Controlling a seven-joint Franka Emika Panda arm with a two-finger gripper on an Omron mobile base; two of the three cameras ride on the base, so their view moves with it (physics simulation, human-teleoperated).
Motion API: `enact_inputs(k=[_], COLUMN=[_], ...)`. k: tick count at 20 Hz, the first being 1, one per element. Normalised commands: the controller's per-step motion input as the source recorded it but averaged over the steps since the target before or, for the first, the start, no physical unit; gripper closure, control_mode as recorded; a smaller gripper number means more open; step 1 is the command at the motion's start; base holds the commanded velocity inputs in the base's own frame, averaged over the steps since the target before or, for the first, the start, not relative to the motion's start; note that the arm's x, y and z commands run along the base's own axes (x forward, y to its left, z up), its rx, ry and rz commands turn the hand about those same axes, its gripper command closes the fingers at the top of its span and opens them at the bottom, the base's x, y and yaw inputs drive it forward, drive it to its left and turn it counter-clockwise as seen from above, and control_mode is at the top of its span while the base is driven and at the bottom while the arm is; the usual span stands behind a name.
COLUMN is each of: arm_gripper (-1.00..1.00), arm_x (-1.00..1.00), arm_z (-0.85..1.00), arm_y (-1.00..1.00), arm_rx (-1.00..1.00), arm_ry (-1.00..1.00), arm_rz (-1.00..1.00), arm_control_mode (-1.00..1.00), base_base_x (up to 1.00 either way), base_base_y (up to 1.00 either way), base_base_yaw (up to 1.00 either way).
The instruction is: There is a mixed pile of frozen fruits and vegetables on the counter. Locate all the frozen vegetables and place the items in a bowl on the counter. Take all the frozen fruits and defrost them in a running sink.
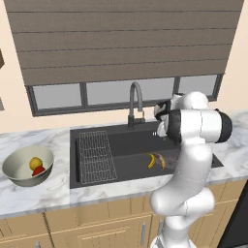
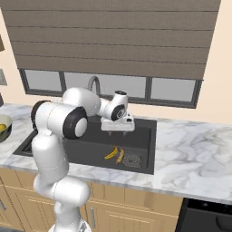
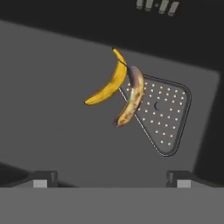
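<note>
Two bananas [image 3: 118, 87] lie on the sink [image 1: 121, 140] floor beside the drain strainer [image 3: 166, 118], red and yellow pieces [image 1: 37, 166] sit in the bowl [image 1: 14, 167], gripper [image 3: 111, 177] fingers wide, empty

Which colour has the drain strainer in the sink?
The drain strainer is dark grey with small pale dots, best seen in the hand view.

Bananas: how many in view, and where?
2. Both lie on the sink floor, touching: one banana on bare floor beside the strainer, the browner banana overlapping the strainer's edge. None visible elsewhere.
</note>
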Motion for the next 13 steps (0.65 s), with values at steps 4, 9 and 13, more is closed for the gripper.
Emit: enact_inputs(k=[4,9,13], arm_gripper=[-1.00,-1.00,-1.00], arm_x=[-0.51,-0.55,-0.54], arm_z=[0.89,0.82,0.87], arm_y=[0.12,0.16,0.13], arm_rx=[0.00,0.00,0.00], arm_ry=[-0.22,-0.27,-0.27], arm_rz=[0.00,0.00,0.00], arm_control_mode=[-1.00,-1.00,-1.00], base_base_x=[0.00,0.00,0.00], base_base_y=[0.00,0.00,0.00], base_base_yaw=[0.00,0.00,0.00])
